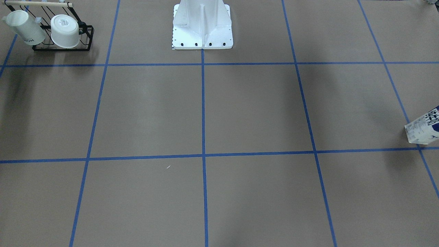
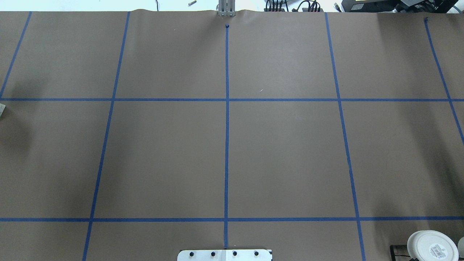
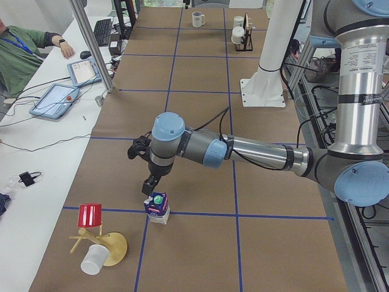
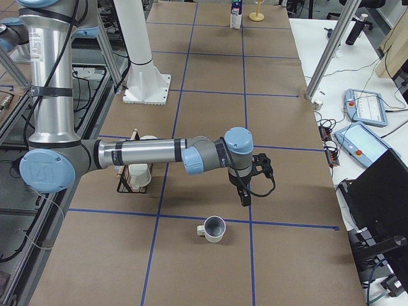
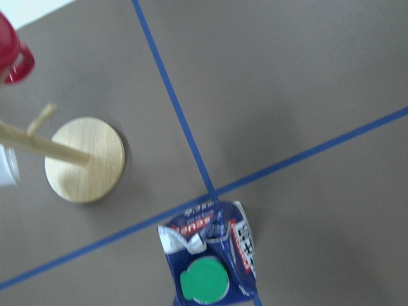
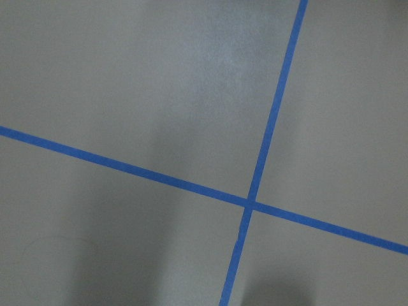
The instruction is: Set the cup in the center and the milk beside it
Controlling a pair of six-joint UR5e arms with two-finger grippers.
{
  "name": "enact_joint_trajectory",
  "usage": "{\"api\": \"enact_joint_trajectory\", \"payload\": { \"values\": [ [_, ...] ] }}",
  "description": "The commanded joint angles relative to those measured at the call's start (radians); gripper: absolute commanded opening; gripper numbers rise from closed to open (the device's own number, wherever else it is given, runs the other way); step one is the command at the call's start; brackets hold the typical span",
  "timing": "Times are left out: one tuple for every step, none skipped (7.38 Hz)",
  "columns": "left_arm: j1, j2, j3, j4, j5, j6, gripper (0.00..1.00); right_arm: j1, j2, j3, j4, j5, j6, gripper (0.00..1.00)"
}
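The small white mug [image 4: 213,228] with a dark inside stands upright on the brown paper at the robot's right end. My right gripper [image 4: 245,197] hangs just above and beside it; I cannot tell if it is open. The mug does not show in the right wrist view. The milk carton [image 3: 157,207] with a green cap [image 5: 204,284] stands on a tape line at the left end, at the right edge in the front view [image 1: 423,127]. My left gripper [image 3: 149,185] hovers just above it; I cannot tell its state. The center [image 2: 227,159] is bare brown paper crossed by blue tape.
A black wire rack [image 1: 61,48] holds wider white cups [image 1: 65,31] near the right arm. A wooden cup tree [image 3: 100,246] with a red cup [image 3: 90,215] and a white cup [image 3: 94,260] stands beside the carton. The white robot base [image 1: 202,25] is at the table's back edge.
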Motion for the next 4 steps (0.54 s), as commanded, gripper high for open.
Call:
{"api": "enact_joint_trajectory", "payload": {
  "values": [
    [0.0,-0.011,0.003,-0.053,0.015,-0.049,0.99,-0.019,-0.024,-0.007,0.055,-0.005,0.036,1.0],
    [0.0,-0.009,0.004,-0.056,0.015,-0.051,0.99,-0.045,-0.037,-0.028,0.057,-0.023,0.036,1.0],
    [0.0,-0.008,-0.002,-0.056,0.015,-0.051,0.99,-0.081,-0.081,-0.031,0.09,-0.058,0.038,1.0],
    [0.0,-0.009,-0.002,-0.058,0.015,-0.051,0.99,-0.106,-0.139,-0.031,0.175,-0.074,0.102,0.99]
  ]
}}
